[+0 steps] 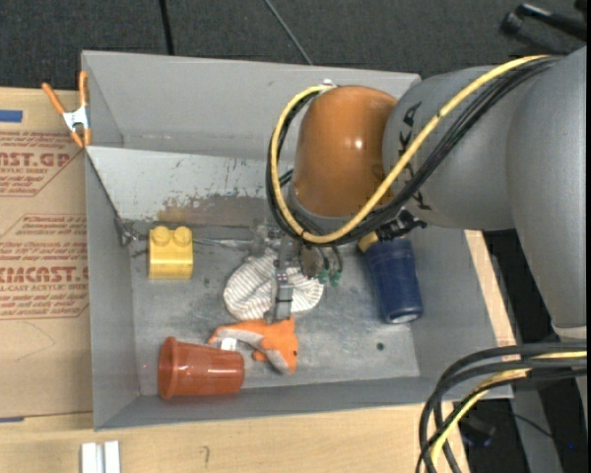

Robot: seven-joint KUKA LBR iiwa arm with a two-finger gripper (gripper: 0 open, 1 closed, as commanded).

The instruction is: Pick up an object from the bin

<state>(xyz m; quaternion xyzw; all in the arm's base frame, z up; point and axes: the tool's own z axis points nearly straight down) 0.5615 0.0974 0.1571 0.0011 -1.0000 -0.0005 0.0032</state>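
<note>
Your open room is the scuffed bare floor along the back wall of the grey metal bin point(177, 116) and a bare patch in its front right corner. The front left corner is crowded by a red-orange plastic cup point(199, 368) lying on its side. Just beside the cup lies a small orange and white soft toy point(276, 341). A yellow studded plastic brick point(170, 252) sits near the left wall, and a dark blue cylinder point(396, 279) lies by the right wall. At the bin's middle lies a white ribbed, rounded thing point(251, 286). Your arm point(502, 146) reaches in from the right, its glossy orange cover point(340, 161) turned downward. The pincer point(284, 299) is over that white thing's right side. You cannot tell whether the pincer is wide or narrow.
</note>
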